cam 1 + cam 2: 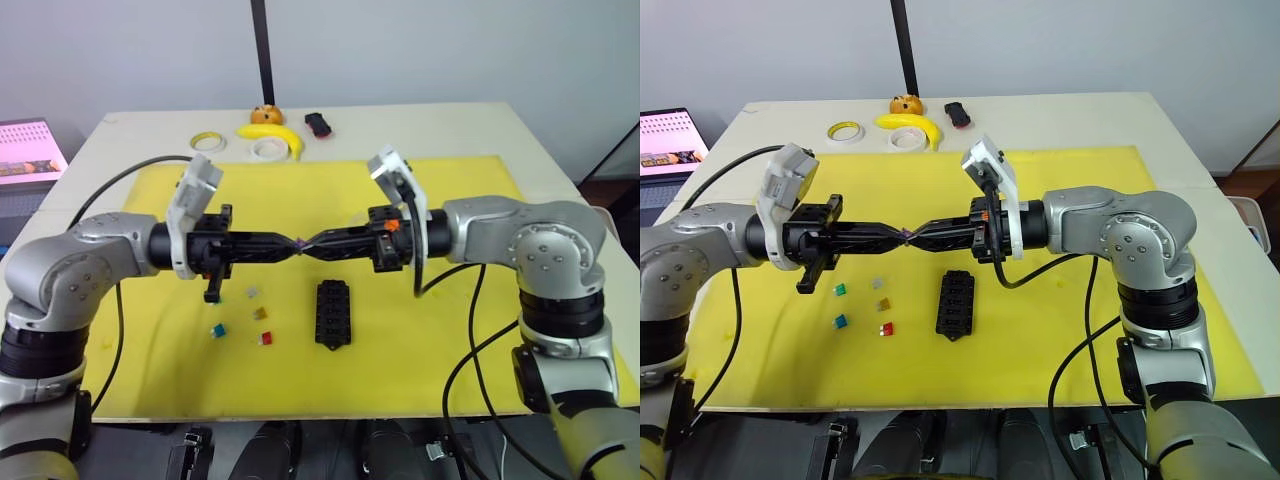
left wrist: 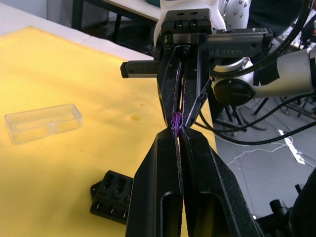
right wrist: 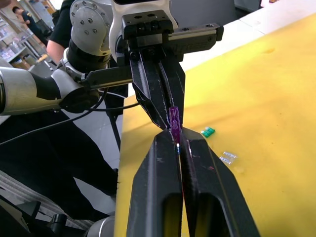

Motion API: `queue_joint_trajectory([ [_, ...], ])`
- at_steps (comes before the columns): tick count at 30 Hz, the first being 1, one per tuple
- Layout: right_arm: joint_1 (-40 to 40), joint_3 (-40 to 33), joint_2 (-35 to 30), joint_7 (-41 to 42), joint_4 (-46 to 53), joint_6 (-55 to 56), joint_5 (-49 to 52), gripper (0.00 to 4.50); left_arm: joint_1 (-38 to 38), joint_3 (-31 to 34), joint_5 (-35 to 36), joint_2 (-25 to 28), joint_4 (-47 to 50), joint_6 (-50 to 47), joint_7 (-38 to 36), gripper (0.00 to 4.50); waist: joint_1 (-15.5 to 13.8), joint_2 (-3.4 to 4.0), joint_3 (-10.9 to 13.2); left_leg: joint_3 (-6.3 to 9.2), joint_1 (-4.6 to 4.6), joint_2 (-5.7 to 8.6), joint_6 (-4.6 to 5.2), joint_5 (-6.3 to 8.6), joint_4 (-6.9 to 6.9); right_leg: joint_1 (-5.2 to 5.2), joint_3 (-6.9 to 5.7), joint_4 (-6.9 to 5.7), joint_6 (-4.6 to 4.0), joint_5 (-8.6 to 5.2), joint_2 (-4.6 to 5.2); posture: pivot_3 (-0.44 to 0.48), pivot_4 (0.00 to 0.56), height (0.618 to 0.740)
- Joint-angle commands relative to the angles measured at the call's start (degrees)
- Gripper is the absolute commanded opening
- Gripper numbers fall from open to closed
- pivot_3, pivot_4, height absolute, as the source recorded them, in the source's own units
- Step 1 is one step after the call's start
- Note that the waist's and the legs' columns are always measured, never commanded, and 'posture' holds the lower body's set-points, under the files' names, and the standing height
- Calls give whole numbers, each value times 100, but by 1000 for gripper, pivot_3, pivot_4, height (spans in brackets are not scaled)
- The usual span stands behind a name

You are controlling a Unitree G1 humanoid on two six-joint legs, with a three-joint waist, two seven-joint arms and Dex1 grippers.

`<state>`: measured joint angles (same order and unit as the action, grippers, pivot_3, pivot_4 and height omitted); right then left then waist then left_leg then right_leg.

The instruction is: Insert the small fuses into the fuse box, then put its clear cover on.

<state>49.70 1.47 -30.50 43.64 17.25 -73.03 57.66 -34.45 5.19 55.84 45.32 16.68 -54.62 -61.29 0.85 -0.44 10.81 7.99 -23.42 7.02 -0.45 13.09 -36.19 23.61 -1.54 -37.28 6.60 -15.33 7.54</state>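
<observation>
while the two pincers meet tip to tip above the yellow mat (image 1: 440, 330), the left pincer (image 1: 292, 245) and the right pincer (image 1: 312, 245) are both clamped on the purple fuse (image 3: 174, 118), which is held in the air between them. below and just to the right of it, the fuse box (image 1: 332, 314) lies flat on the mat. five loose fuses lie left of the box: green, grey (image 1: 253, 292), amber (image 1: 260, 313), teal (image 1: 216, 329) and red (image 1: 266, 339). the clear cover (image 2: 43, 122) rests on the mat, well apart from the box. tape rolls (image 1: 268, 147) and a banana (image 1: 277, 134) sit at the tabletop's far edge.
</observation>
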Motion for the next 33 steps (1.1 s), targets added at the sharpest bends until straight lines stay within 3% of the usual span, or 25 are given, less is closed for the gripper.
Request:
queue_joint_trajectory([
  [1,122,-30,-23,119,215,5,192,7,-2,-15,-105,22,111,92,37,0,-1,0,0,0,0,0,0,0,0,0,0,0,0,0,0,0,150,740],
  [9,340,270,-472,407,398,195,-141,7,49,-266,-801,271,237,398,168,0,1,0,0,0,0,0,0,0,0,-1,0,1,0,0,1,0,150,740],
  [10,388,425,-656,546,456,295,-306,0,80,-302,-956,390,277,492,139,667,2,2,1,0,0,0,0,0,0,0,0,1,0,0,1,0,150,740],
  [14,366,1374,-1742,1478,797,1265,-1457,0,718,-605,-2070,1291,600,1507,-400,2501,25,2,1,-5,-1,-2,1,1,12,10,-1,3,0,-1,-6,0,150,740],
  [18,-20,2127,-2367,2068,1083,2164,-2402,0,1552,-624,-2300,1412,973,2071,-609,4471,-9,0,2,-18,-2,-2,13,10,11,9,3,12,3,-2,-8,0,150,740],
  [24,-433,2487,-2213,2000,1251,2442,-3008,0,1883,-902,-2768,1075,1237,2578,-379,4471,-31,-2,3,-16,-8,-3,9,7,0,7,9,12,3,-2,4,0,150,740],
  [33,-637,2540,-2029,1942,1406,2278,-3327,0,1802,-1278,-3223,727,1244,2835,-261,4471,-24,-2,3,-14,-7,-3,9,7,3,8,8,13,3,-2,2,0,150,740],
])
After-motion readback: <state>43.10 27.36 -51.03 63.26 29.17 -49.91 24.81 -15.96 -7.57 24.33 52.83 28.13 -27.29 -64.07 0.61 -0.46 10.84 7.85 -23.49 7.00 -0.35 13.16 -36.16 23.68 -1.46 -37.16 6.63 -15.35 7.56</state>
